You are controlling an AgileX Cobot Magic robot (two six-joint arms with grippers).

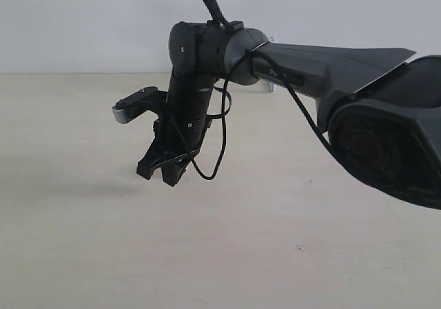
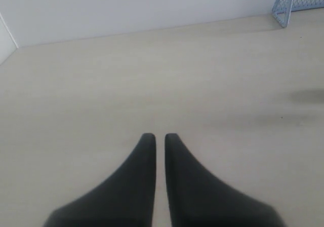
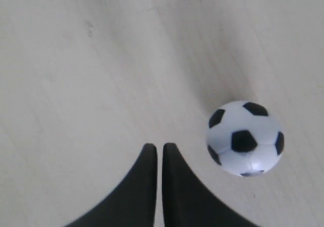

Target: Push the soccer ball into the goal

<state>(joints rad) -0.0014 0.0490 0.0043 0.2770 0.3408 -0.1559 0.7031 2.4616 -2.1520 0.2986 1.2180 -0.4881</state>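
The soccer ball (image 3: 245, 138), white with black pentagons, rests on the pale table just beside my right gripper (image 3: 159, 147). That gripper is shut with nothing in it, and a small gap separates it from the ball. In the exterior view the right gripper (image 1: 164, 174) hangs low over the table left of centre, and the ball does not show there. A corner of the goal (image 2: 298, 1), pale blue frame with mesh, stands by the wall, far from my left gripper (image 2: 159, 136), which is shut and empty.
The right arm (image 1: 310, 67) stretches from the right across the middle of the exterior view, with a loose black cable (image 1: 219, 143) hanging from its wrist. A white wall (image 2: 152, 4) borders the table's far edge.
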